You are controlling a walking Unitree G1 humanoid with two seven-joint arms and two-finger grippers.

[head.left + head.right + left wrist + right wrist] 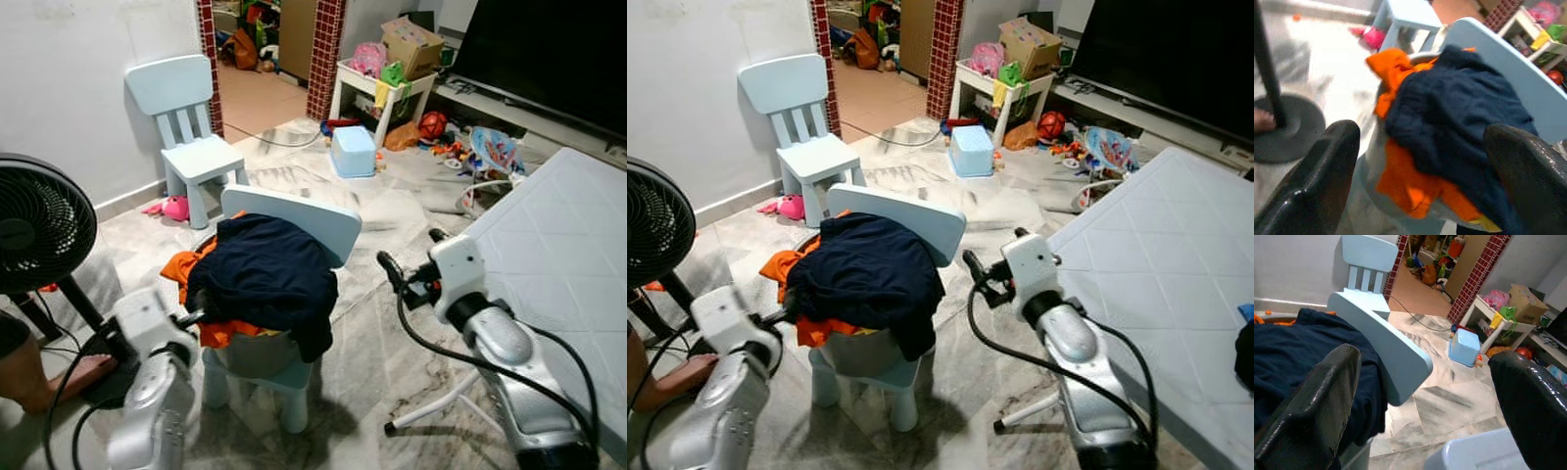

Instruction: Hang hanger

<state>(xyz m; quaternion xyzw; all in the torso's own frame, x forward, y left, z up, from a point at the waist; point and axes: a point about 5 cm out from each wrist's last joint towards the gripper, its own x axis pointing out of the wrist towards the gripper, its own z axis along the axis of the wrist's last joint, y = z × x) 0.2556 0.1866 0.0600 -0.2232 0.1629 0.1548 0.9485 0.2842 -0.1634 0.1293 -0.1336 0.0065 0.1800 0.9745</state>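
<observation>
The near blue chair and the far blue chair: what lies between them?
Bare marble floor between near blue chair and far blue chair, in both eye views.

A navy garment (867, 274) and orange cloth (789, 266) are being borne by a pale blue chair (896, 220), flanked by the left gripper (792, 311) and the right gripper (975, 269).

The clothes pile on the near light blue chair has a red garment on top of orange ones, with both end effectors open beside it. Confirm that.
Not quite: the top garment is dark navy, not red, as the left eye view shows. The rest holds: it lies over orange clothes on the near light blue chair, and the left end effector and right end effector are both open beside the pile.
</observation>
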